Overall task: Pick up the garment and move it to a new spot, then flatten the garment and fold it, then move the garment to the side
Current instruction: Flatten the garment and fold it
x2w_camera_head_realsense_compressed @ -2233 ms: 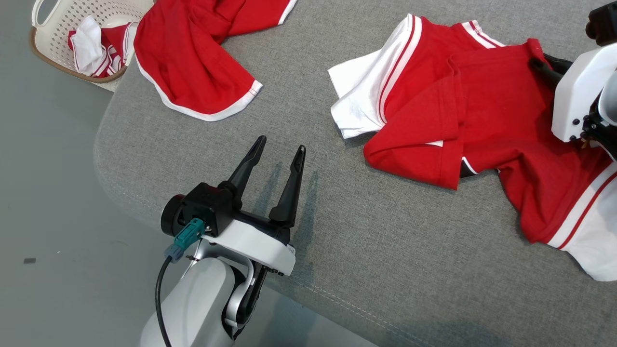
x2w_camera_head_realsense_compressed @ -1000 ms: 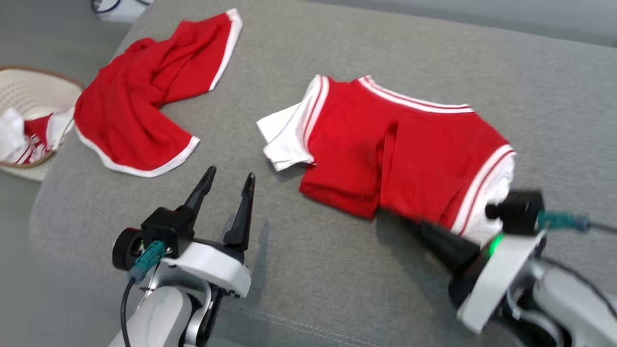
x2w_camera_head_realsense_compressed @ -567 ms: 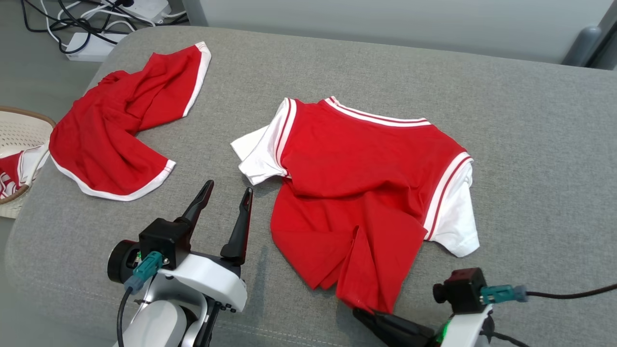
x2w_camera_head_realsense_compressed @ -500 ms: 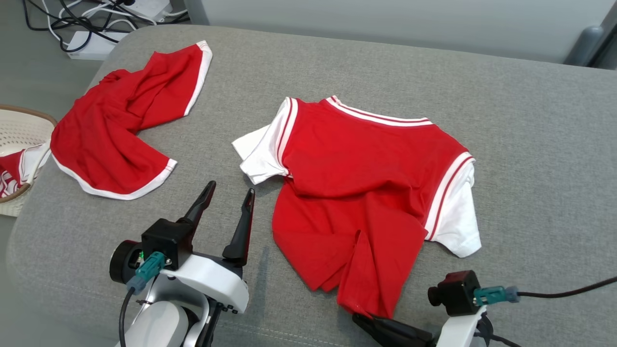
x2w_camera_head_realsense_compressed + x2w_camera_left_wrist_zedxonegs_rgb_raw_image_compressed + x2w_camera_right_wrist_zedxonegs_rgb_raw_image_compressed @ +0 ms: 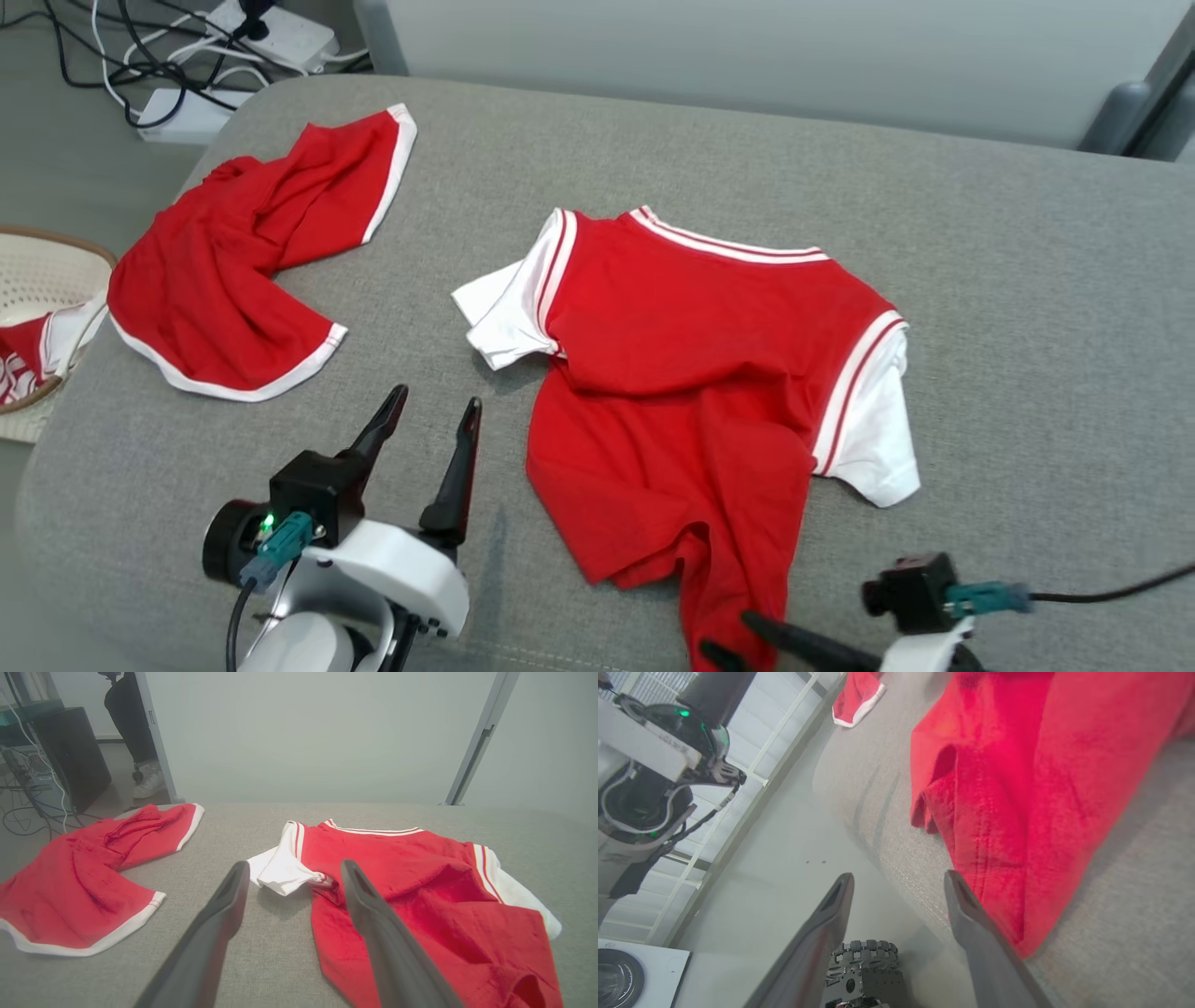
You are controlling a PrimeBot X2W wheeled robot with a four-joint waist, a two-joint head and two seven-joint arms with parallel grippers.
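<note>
In the middle of the grey upholstered surface [image 5: 1027, 327], the red shirt [image 5: 691, 373] with white sleeves lies spread out, its near hem bunched up. Down at the near edge, the right gripper [image 5: 897, 875] has its fingers spread wide, nothing between them, one finger just beside that hem. To the left, the left gripper [image 5: 436, 397] hovers, fingers wide apart and empty. Far left, another red garment [image 5: 233, 280] lies crumpled.

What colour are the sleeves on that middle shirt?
White sleeves, red-striped at the shoulder seam of the red shirt; clearest in the head view.
</note>
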